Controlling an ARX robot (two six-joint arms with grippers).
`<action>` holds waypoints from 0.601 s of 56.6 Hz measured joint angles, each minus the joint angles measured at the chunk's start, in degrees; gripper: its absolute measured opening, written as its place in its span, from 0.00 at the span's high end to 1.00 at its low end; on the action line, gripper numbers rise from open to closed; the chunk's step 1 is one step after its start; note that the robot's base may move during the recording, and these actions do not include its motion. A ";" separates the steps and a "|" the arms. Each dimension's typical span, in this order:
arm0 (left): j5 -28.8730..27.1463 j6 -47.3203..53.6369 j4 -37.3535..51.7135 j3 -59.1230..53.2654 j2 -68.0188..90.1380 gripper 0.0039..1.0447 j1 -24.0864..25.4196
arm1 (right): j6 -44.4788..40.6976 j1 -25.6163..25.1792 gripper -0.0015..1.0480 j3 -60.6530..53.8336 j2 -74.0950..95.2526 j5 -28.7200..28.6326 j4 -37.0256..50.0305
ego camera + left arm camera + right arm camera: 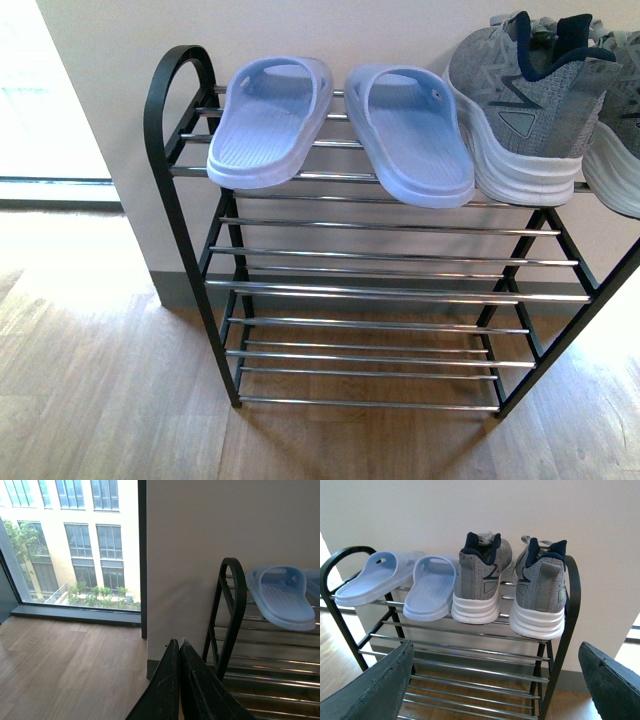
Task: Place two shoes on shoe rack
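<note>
Two grippers here, and neither one is holding anything: the left gripper (179,647) has its dark fingers pressed together so only a thin seam shows between them, while the right gripper (495,680) has its jaws spread wide, one black finger (372,687) at each side of its wrist view with a big open gap in the middle. The left one sits low near the curved black end of the shoe rack (231,615), not touching it as far as I can see, with the pale wall and a big window just beyond. Looking through the right gripper's gap you get the whole top tier: all four shoes are up there on the chrome rods, heels toward the camera and toes toward the wall. From the front view, the left slide (268,122) and right slide (412,135) sit side by side with a small gap, the right one just beside the left sneaker (525,100). The right sneaker (539,591) is at the far end, mostly cut off in the front view. The lower tiers only show bare rods, and the rack stands on a wood floor (100,380) against the wall.
</note>
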 joint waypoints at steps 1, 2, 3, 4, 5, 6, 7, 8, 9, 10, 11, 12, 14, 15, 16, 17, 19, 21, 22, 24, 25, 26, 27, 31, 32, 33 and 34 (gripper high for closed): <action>0.00 0.00 0.02 0.00 0.00 0.99 0.00 | 0.00 0.00 0.09 0.00 0.00 0.00 0.00; 0.00 0.00 0.02 0.00 0.00 0.97 0.00 | 0.00 0.00 0.09 0.00 0.00 0.00 0.00; 0.00 0.00 0.02 0.00 0.00 0.96 0.00 | 0.00 0.00 0.09 0.00 0.00 0.00 0.00; 0.00 0.00 0.02 0.00 0.00 0.92 0.00 | 0.00 0.00 0.09 0.00 0.00 0.02 0.00; 0.00 0.00 0.02 0.00 0.00 0.89 0.00 | 0.00 0.00 0.09 0.00 0.00 0.00 0.00; 0.00 0.00 0.02 0.00 0.00 0.85 0.00 | 0.00 0.00 0.09 0.00 0.00 0.00 0.00; 0.00 0.00 0.02 0.00 -0.02 0.80 0.00 | 0.00 0.00 0.09 0.00 0.00 0.02 0.00; 0.00 0.00 0.02 0.00 -0.02 0.77 0.00 | 0.00 0.00 0.09 0.00 0.00 0.00 0.00; 0.00 0.00 0.02 0.00 -0.02 0.72 0.00 | 0.00 0.00 0.09 0.00 0.00 0.00 0.00; -0.02 0.00 0.00 0.00 -0.02 0.68 0.00 | -0.02 0.00 0.09 0.00 0.00 0.00 0.00; -0.02 0.00 0.00 0.00 -0.02 0.66 0.00 | -0.02 0.00 0.09 0.00 0.02 -0.09 0.00; -0.04 0.00 0.00 0.00 -0.02 0.63 0.00 | 0.00 0.00 0.09 0.00 0.02 -0.13 0.00; -0.04 0.00 0.02 0.00 -0.02 0.58 0.00 | 0.00 0.00 0.09 0.00 0.00 -0.11 0.00; -0.02 0.00 0.02 0.00 -0.02 0.54 0.00 | 0.00 0.00 0.09 0.00 0.00 -0.11 0.00; -0.04 0.00 0.02 0.00 -0.02 0.53 0.00 | 0.00 0.00 0.09 0.00 0.00 -0.09 0.00; -0.02 0.00 0.02 0.00 -0.02 0.49 0.00 | 0.00 0.00 0.09 0.00 0.00 -0.02 0.00; 0.00 0.00 0.02 0.00 -0.02 0.43 0.00 | 0.00 0.00 0.09 0.00 0.00 -0.02 0.00; -0.02 0.00 0.02 0.00 -0.02 0.34 0.00 | 0.00 0.00 0.09 0.00 0.00 -0.04 0.00; -0.04 0.00 0.02 0.00 -0.02 0.29 0.00 | -0.02 0.00 0.09 0.00 0.00 -0.09 0.00; -0.04 0.00 0.02 0.00 -0.02 0.20 0.00 | 0.00 0.00 0.09 0.00 0.00 -0.07 0.00; -0.02 0.00 0.00 0.00 -0.02 0.17 0.00 | 0.00 0.00 0.09 0.00 0.00 -0.04 0.00; 0.00 0.00 0.02 0.00 -0.02 0.13 0.00 | 0.00 0.00 0.09 0.00 0.00 -0.04 0.00; 0.00 0.00 0.02 0.00 -0.02 0.10 0.00 | 0.00 0.00 0.09 0.00 0.00 -0.02 0.00; 0.00 0.15 0.00 0.00 -0.02 0.08 0.00 | -0.02 0.00 0.09 0.00 0.00 -0.02 0.00; 0.00 0.15 0.00 0.00 -0.02 0.09 0.00 | 0.00 0.00 0.09 0.00 0.02 -0.02 0.00; 0.00 0.15 0.00 0.00 -0.02 0.09 0.00 | 0.00 0.00 0.09 0.00 0.02 -0.02 0.00; -0.02 0.15 0.02 0.00 -0.02 0.09 0.00 | 0.00 0.00 0.09 0.00 0.02 -0.04 0.00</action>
